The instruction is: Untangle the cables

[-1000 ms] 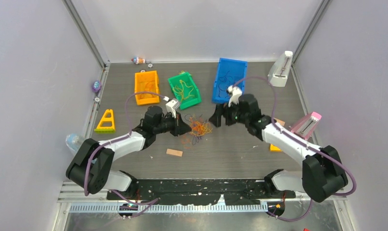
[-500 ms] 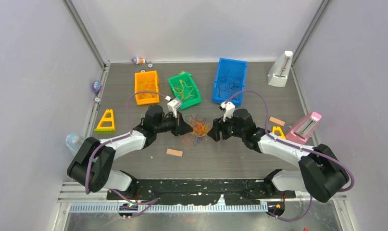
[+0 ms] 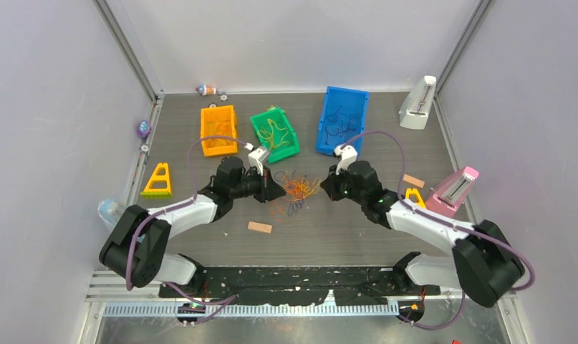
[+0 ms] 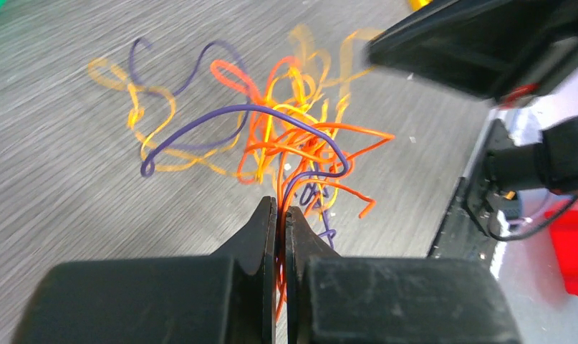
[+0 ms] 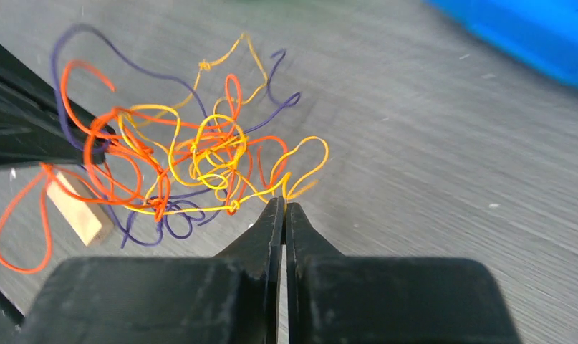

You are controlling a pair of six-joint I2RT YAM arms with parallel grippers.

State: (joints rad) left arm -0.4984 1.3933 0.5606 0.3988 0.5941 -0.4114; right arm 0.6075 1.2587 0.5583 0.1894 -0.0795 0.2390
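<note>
Left tool: clenched, pinching orange-red strands of the cables. Right tool: clenched on a yellow strand at the tangle's right edge. Both arms reached low and inward, tips facing each other across the tangle. The cables were thin, springy wires in yellow, orange-red and dark purple, looped into one knot mid-way across the grey, grained surface.

no text, label, brand, number or sign can be read on anything here.
</note>
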